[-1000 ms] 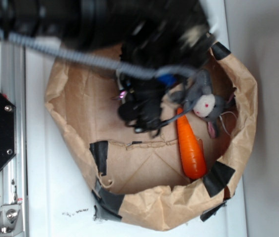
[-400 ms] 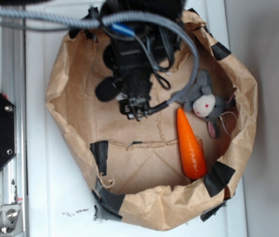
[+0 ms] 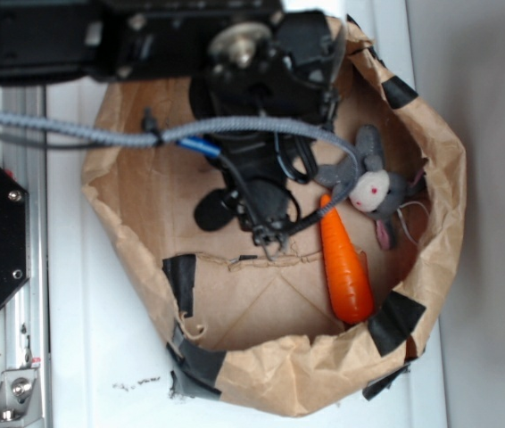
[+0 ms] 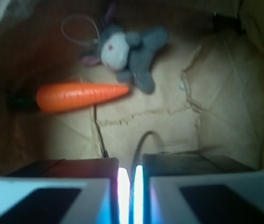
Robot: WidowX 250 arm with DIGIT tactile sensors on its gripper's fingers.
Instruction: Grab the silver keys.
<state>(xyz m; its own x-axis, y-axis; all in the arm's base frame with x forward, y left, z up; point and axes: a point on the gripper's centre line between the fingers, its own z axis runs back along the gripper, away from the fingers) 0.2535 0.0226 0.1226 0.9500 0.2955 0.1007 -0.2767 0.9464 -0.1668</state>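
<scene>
– While the arm comes in from the top of the outside view, how does it sit?

– It reaches down into the brown paper bag (image 3: pixel 442 223), bent over the bag's floor, with a grey cable (image 3: pixel 56 130) draped across it. The gripper (image 3: pixel 269 234) points at the floor near the middle, just left of the carrot (image 3: pixel 346 267).

– And its fingers?

– Drawn in narrow. The wrist view shows the gripper (image 4: pixel 130 163) with its two pads nearly together, only a thin bright slit between them.

– Where are the silver keys (image 4: pixel 144 138)?

– Only their thin wire loop shows in the wrist view, arching up out of the slit, so the fingers seem to pinch the bunch; the keys themselves are hidden. From outside, the silver keys (image 3: pixel 273 249) are a small wiry shape right at the fingertips, over a crease in the paper, too small to make out further.

– What does each view add?

– Outside shows the bag's rolled rim, its black tape patches (image 3: pixel 181 282) and the white table (image 3: pixel 101 357) under it. The wrist view shows the carrot (image 4: pixel 78 96) lying flat ahead and to the left, apart from the pads, with a grey stuffed animal (image 4: pixel 125 50) beyond it, its tip almost touching the toy. Outside, that stuffed animal (image 3: pixel 373 185) lies against the bag's right wall.
</scene>
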